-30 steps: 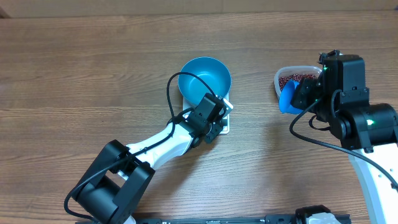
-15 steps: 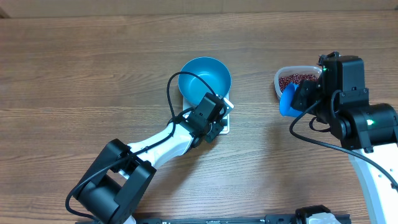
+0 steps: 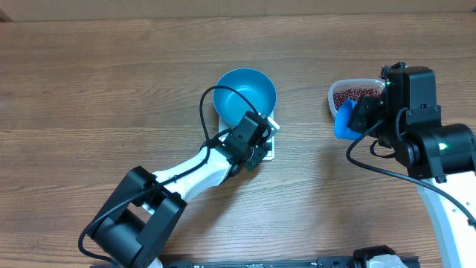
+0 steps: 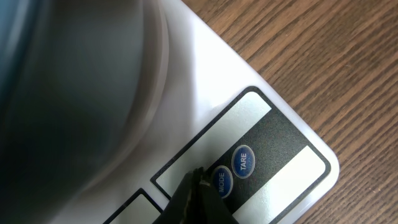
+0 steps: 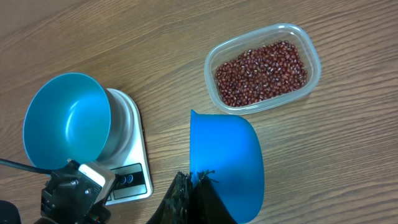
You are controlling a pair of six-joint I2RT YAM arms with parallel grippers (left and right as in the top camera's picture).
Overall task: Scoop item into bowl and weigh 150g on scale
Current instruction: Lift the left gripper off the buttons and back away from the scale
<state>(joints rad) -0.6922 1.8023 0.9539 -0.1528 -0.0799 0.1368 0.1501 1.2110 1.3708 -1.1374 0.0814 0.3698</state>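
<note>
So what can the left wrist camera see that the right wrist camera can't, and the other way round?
Only the left wrist view is close enough to read the buttons MODE and TARE on the scale, with the shut left gripper pointing right at MODE. Only the right wrist view shows the tub of beans, the blue scoop held by the right gripper, and the empty inside of the bowl. Both show the scale, the bowl and the wooden table.
</note>
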